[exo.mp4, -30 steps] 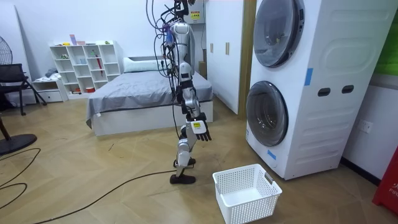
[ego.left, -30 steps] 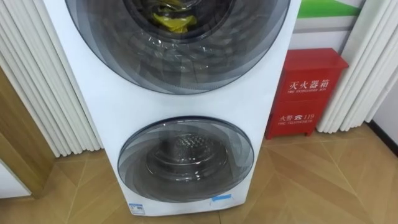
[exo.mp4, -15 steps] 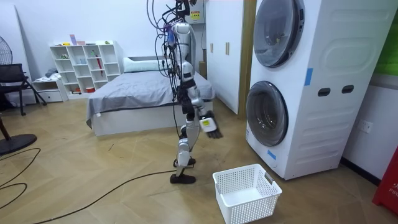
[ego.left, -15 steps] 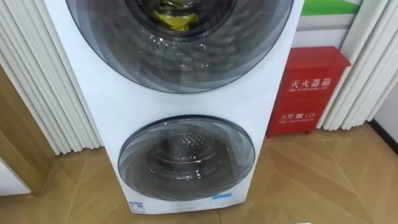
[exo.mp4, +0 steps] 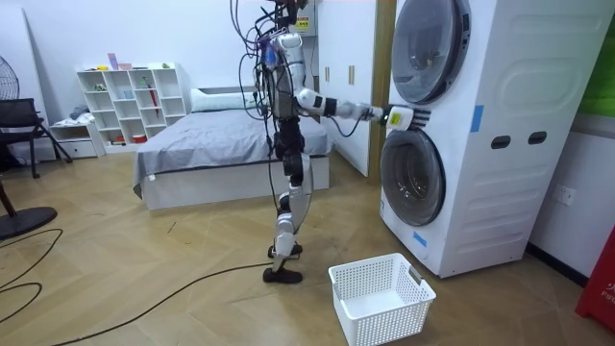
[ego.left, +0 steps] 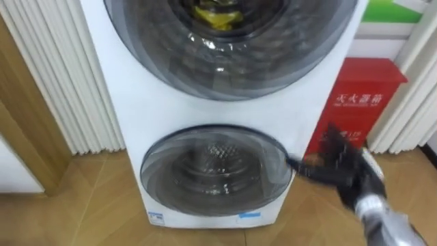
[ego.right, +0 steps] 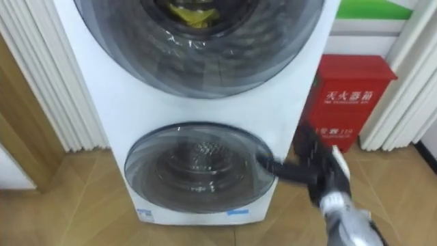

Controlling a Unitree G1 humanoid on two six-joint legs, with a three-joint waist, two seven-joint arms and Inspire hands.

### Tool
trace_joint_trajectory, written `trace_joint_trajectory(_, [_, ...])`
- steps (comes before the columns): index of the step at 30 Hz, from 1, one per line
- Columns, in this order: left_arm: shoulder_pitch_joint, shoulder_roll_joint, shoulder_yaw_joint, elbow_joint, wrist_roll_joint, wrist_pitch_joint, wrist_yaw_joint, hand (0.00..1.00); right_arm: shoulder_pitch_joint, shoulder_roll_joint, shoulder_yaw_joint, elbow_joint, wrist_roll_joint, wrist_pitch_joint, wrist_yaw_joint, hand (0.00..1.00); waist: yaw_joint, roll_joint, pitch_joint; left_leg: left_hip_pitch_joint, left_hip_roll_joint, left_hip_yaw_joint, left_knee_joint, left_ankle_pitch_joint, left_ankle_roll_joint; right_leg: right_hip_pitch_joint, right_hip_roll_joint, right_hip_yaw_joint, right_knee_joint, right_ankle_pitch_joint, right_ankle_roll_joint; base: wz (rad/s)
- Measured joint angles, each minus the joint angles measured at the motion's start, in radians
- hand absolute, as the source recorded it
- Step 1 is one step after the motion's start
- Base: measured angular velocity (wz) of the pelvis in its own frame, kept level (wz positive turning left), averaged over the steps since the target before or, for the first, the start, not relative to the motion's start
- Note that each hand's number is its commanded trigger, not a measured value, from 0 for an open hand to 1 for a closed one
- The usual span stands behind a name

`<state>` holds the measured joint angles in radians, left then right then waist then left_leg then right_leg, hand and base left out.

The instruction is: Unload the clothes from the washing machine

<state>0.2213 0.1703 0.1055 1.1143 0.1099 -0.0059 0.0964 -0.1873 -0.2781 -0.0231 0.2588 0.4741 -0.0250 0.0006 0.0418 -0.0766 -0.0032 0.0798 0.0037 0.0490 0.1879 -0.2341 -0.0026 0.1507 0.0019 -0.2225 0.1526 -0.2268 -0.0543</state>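
A white stacked washing machine (ego.left: 130,102) faces me, with both round doors closed. Behind the glass of the upper door (ego.left: 225,48) lies a yellow cloth (ego.left: 217,15). The lower door (ego.left: 215,171) shows a bare metal drum. My right hand (ego.left: 339,166) is raised in front of the machine, just right of the lower door's rim, with its fingers spread and holding nothing. In the room view I stand about a step from the washing machine (exo.mp4: 500,125), with my right hand (exo.mp4: 400,117) stretched out to the band between the two doors.
A red fire cabinet (ego.left: 360,102) stands on the floor to the right of the machine. White ribbed panels (ego.left: 58,82) flank it on the left. A white laundry basket (exo.mp4: 381,297) sits on the wooden floor before the machine. Behind me stands a bed (exo.mp4: 202,154).
My right arm has swung up from beside my thigh and reached forward to the machine's front. The eye view has shifted a little.
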Motion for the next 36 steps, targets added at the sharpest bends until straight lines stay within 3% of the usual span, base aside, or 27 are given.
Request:
trace_joint_trajectory(2, [0.005,0.01,0.0,0.0,0.04,0.015,0.003,0.0,-0.035,-0.024,0.0,-0.017,-0.01,0.0,-0.023,0.0,0.016,-0.003,-0.002,0.014,0.002,-0.018,-0.009,0.001,0.0,0.004,0.003,0.0,0.007,0.0,0.0,-0.04])
trace_joint_trajectory(3, [0.002,0.012,-0.001,-0.003,0.066,0.027,0.006,0.0,-0.049,-0.039,-0.001,-0.025,-0.026,0.0,-0.04,0.0,0.027,0.006,0.0014,0.039,0.022,-0.068,-0.028,0.007,0.002,-0.017,0.011,-0.003,0.073,-0.002,0.003,-0.3])
trace_joint_trajectory(4, [0.007,0.018,-0.006,-0.013,0.084,0.031,0.009,0.0,-0.066,-0.038,0.001,-0.034,-0.032,0.0,-0.051,0.0,0.043,0.022,0.0063,0.048,0.046,-0.168,-0.031,0.011,0.001,-0.079,0.029,0.026,0.1,-0.022,0.029,-0.53])
trace_joint_trajectory(5, [0.012,0.022,-0.003,-0.021,0.095,0.031,0.01,0.0,-0.078,-0.037,0.004,-0.048,-0.032,0.0,-0.053,0.0,0.054,0.02,0.0057,0.044,0.054,-0.2,-0.032,0.011,0.0,-0.118,0.035,0.045,0.058,-0.007,0.014,-0.64])
trace_joint_trajectory(6, [0.016,0.022,0.014,-0.023,0.124,0.044,0.01,0.0,-0.095,-0.036,0.009,-0.082,-0.03,0.0,-0.061,0.0,0.052,0.018,0.0009,0.028,0.075,-0.212,-0.028,-0.005,-0.031,-0.164,0.031,0.017,0.042,0.09,-0.016,-0.18])
trace_joint_trajectory(7, [0.016,0.021,0.01,-0.02,0.141,0.061,0.008,0.0,-0.097,-0.048,0.01,-0.096,-0.02,-0.002,-0.083,0.0,0.029,0.016,0.0014,0.027,0.084,-0.151,-0.03,-0.003,-0.052,-0.149,0.034,-0.022,0.036,0.1,-0.019,0.09])
trace_joint_trajectory(9, [0.004,0.019,-0.007,-0.023,0.141,0.076,0.004,0.0,-0.101,-0.057,0.002,-0.095,-0.007,-0.002,-0.123,0.0,0.023,0.015,0.0027,0.035,0.089,-0.053,-0.038,0.0,-0.053,-0.116,0.033,-0.025,0.022,0.1,-0.019,0.38])
trace_joint_trajectory(10, [-0.001,0.02,-0.012,-0.029,0.143,0.079,0.005,0.0,-0.105,-0.057,0.0,-0.095,-0.005,-0.002,-0.135,0.0,0.017,0.012,0.0032,0.036,0.089,-0.026,-0.041,0.003,-0.051,-0.105,0.033,-0.021,0.014,0.1,-0.018,0.36])
trace_joint_trajectory(12, [-0.013,0.02,-0.012,-0.035,0.143,0.094,0.006,0.0,-0.113,-0.057,-0.001,-0.1,0.012,0.0,-0.142,0.0,0.021,0.005,0.0018,0.036,0.086,-0.024,-0.045,0.009,-0.042,-0.107,0.033,-0.019,0.014,0.099,-0.017,0.23])
trace_joint_trajectory(15, [-0.006,0.02,-0.011,-0.043,0.15,0.123,0.005,0.0,-0.128,-0.057,-0.004,-0.115,0.032,0.032,-0.167,0.0,0.045,-0.005,-0.0035,0.034,0.071,-0.024,-0.044,0.011,-0.039,-0.114,0.029,-0.015,0.014,0.1,-0.016,-0.07])
trace_joint_trajectory(19, [0.021,0.02,-0.001,-0.078,0.169,0.146,0.004,0.0,-0.161,-0.058,-0.004,-0.114,0.03,0.051,-0.176,0.0,0.045,-0.003,-0.0025,0.03,0.062,-0.025,-0.043,0.014,-0.034,-0.115,0.019,-0.016,0.015,0.093,-0.005,-0.01])
trace_joint_trajectory(23, [0.008,0.02,-0.001,-0.079,0.191,0.154,0.004,0.0,-0.204,-0.07,-0.002,-0.103,0.032,0.072,-0.189,0.0,0.045,0.004,0.0036,0.027,0.059,-0.024,-0.041,0.018,-0.028,-0.116,0.017,-0.024,0.014,0.092,-0.005,0.02])
trace_joint_trajectory(29, [0.005,0.02,-0.001,-0.081,0.2,0.159,0.004,0.0,-0.212,-0.073,-0.002,-0.103,0.033,0.072,-0.198,0.0,0.045,-0.009,0.0104,0.015,0.054,-0.025,-0.021,0.019,-0.027,-0.117,0.009,-0.031,0.018,0.079,-0.008,0.04])
trace_joint_trajectory(36, [0.013,0.021,-0.011,-0.081,0.199,0.16,0.002,0.0,-0.224,-0.074,-0.002,-0.103,0.012,0.072,-0.222,0.0,0.045,-0.02,0.0051,0.01,0.052,-0.025,-0.021,0.019,-0.027,-0.119,0.008,-0.031,0.016,0.078,-0.008,0.01])
